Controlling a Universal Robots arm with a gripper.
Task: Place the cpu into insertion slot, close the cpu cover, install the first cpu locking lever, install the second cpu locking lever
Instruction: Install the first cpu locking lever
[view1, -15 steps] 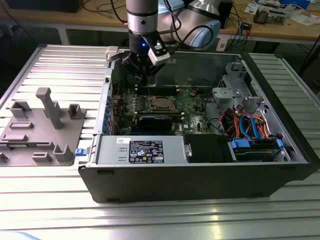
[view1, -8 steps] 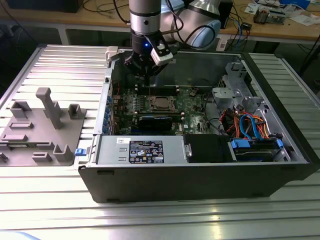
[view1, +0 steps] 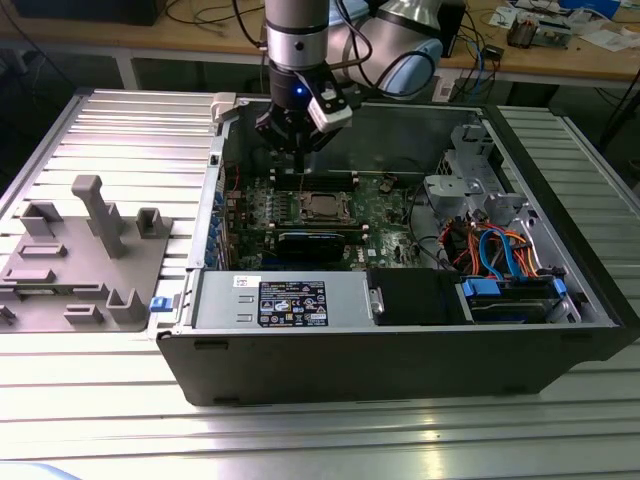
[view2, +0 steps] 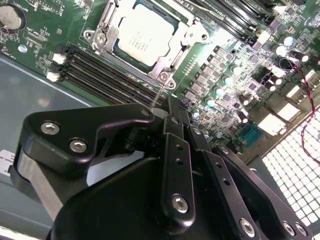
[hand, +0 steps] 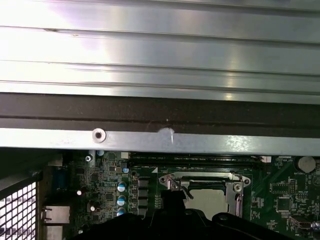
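– One gripper (view1: 297, 152) logged. State and position?
– Black fingers (view2: 172, 125) drawn close together, a narrow gap at most. It hangs over the motherboard (view1: 388, 205) inside the open computer case (view1: 400, 360), toward the case's back wall and just behind the socket. Blue light lit on the wrist.

– Cpu?
– The cpu (view2: 144, 32) sits in the socket, pale metal top up, about midway between the board's side edges. Both wrist views show it seated flat.

– Cover?
– The cpu cover (view2: 179, 45) lies down flat around the chip. Its silver frame borders all four sides and the centre window leaves the chip top bare. Screws sit at the frame's corners.

– Levers?
– A thin metal lever (view2: 157, 95) rises from the socket corner nearest the gripper up to the fingertips. In the second wrist view it meets them. Clamped or only touching: cannot tell.

– Surroundings?
– Black memory slots (view2: 107, 75) run just beside the socket. A coin cell (view2: 11, 17) sits near a board corner.
– The case stands on a slatted aluminium table (view1: 100, 130). A grey fixture (view1: 85, 255) rests near the table's edge on the exterior view's left, apart from the case.
– A power supply (view1: 280, 300) lies along the case's front wall. Blue and orange cables (view1: 500, 250) bunch toward the front corner on the exterior view's right.
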